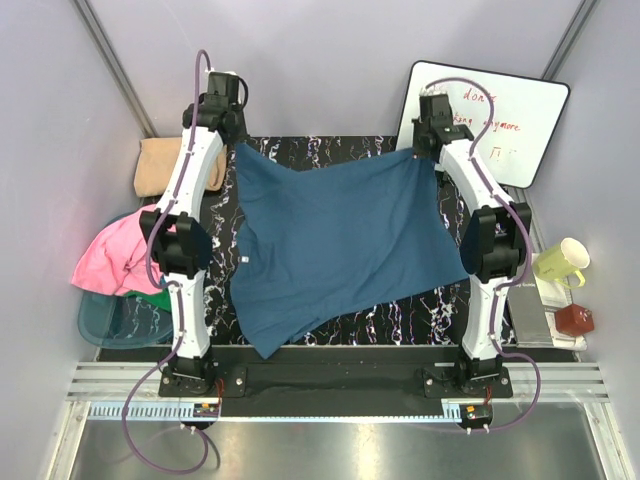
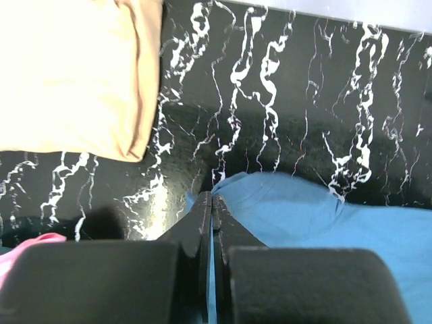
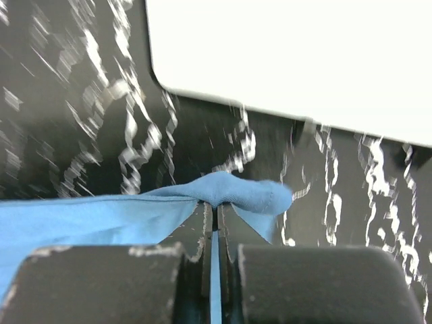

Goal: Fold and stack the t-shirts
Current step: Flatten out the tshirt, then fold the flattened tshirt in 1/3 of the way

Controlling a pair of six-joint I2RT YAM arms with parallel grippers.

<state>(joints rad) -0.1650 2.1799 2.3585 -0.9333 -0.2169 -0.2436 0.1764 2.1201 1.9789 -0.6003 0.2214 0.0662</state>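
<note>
Teal-blue soft cloth t-shirt (image 1: 340,245) lies stretched over the black marbled tabletop (image 1: 420,318). Left gripper (image 2: 212,202) and right gripper (image 3: 216,210) each clamp a far corner. Step: spreading flat (near hem possibly rumpled). Next: lower, release, fold.

Your dark blue t-shirt (image 1: 340,240) was soft, matt cloth, a fine knit that hung in loose wrinkles. The tan t-shirt (image 1: 157,165) looked like the same plain cloth, smooth and dull, as did the pink t-shirt (image 1: 108,255) and the green t-shirt (image 1: 148,298). Your table top (image 1: 320,148) was black, veined white like marble, smooth and slightly glossy. The translucent bin (image 1: 100,320) looked like teal plastic. Your left gripper (image 2: 212,199) and right gripper (image 3: 216,208) had matt black plastic fingers, scuffed pale along the edges. The whiteboard (image 1: 505,110) was glossy white, and the mug (image 1: 563,262) was glazed and shiny. The rails (image 1: 330,380) nearest you were ribbed bare metal, and the sheet (image 1: 330,450) below them was brushed metal with a dull sheen.
</note>
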